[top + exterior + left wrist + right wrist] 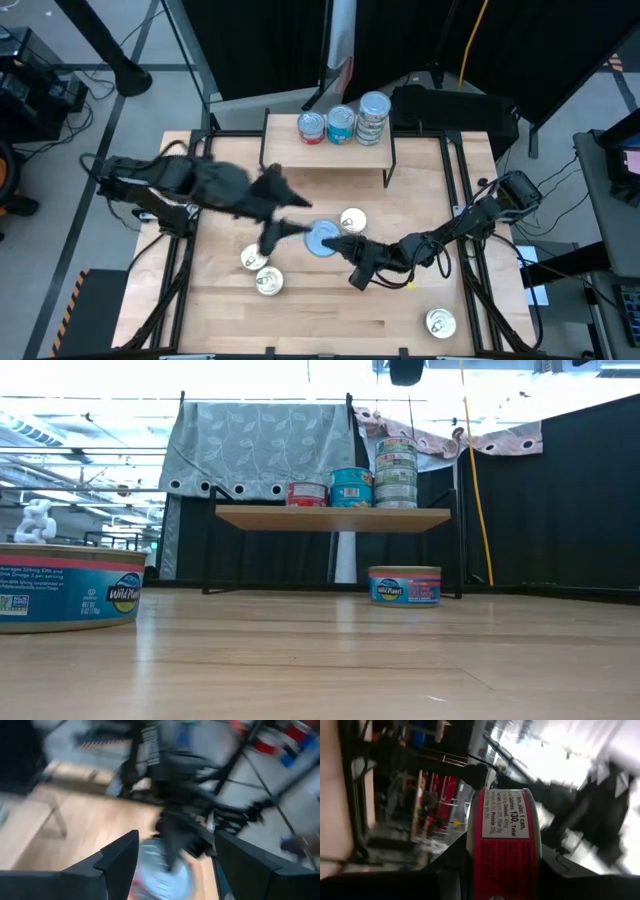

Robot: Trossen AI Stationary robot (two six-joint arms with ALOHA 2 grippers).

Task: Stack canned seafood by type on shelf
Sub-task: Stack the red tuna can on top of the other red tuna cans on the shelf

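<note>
On the shelf (290, 150) at the table's far side stand a red-sided tin (312, 127), a blue tin (341, 124) and a stack of silver tins (373, 117). My right gripper (338, 246) is shut on a blue-lidded, red-sided tin (321, 238) over the table's middle. My left gripper (288, 228) hangs open just left of that tin, blurred. In its wrist view the tin (162, 875) lies beyond the fingers. Loose tins rest flat on the table: a silver-lidded one (353, 221), two at the near left (253, 259) (268, 282) and one at the near right (440, 322). My right gripper pinches the tin between its two fingers, one on each flat face, and the red side wall (506, 845) shows between them. The fingers come roughly level from the table's right. The tin lies about level with its blue lid up, clear of the table.
The low view shows the shelf's black legs (208, 555), one tin (404, 585) on the table in front of the shelf and a large near tin (65, 588) at the left. Bare wood lies along the near edge between the loose tins.
</note>
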